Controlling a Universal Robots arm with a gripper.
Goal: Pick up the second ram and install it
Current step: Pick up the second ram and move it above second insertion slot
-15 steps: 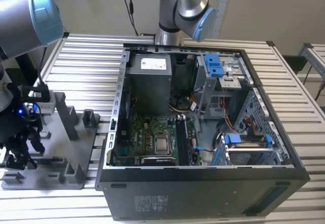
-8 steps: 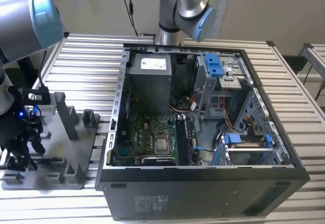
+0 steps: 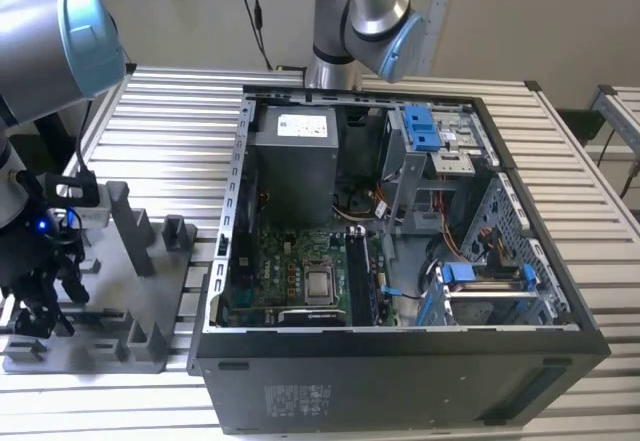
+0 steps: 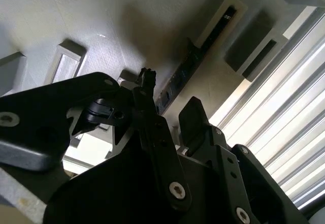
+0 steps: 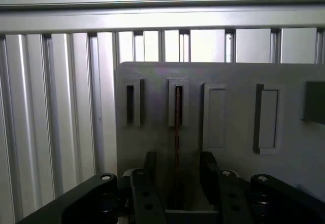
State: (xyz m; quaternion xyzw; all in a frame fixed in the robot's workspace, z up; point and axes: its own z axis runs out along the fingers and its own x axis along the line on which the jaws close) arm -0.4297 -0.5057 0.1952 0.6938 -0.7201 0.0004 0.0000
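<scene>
the hand (image 5: 179,159) is open and has hold of nothing. in the first wrist view its fingers (image 5: 151,165) stand either side of the second ram (image 5: 177,117), with a gap on each side. there the ram is edge-on, a thin line upright in a slot of the grey holder tray (image 5: 233,82). the second wrist view shows the ram (image 4: 189,71) by its dark flat face. in the exterior view the hand (image 3: 42,306) hangs over the tray (image 3: 130,301) on the slatted tabletop (image 3: 170,131), with the open computer case (image 3: 400,381) to the exterior view's right. the ram's near end is hidden behind the hand's body.
</scene>
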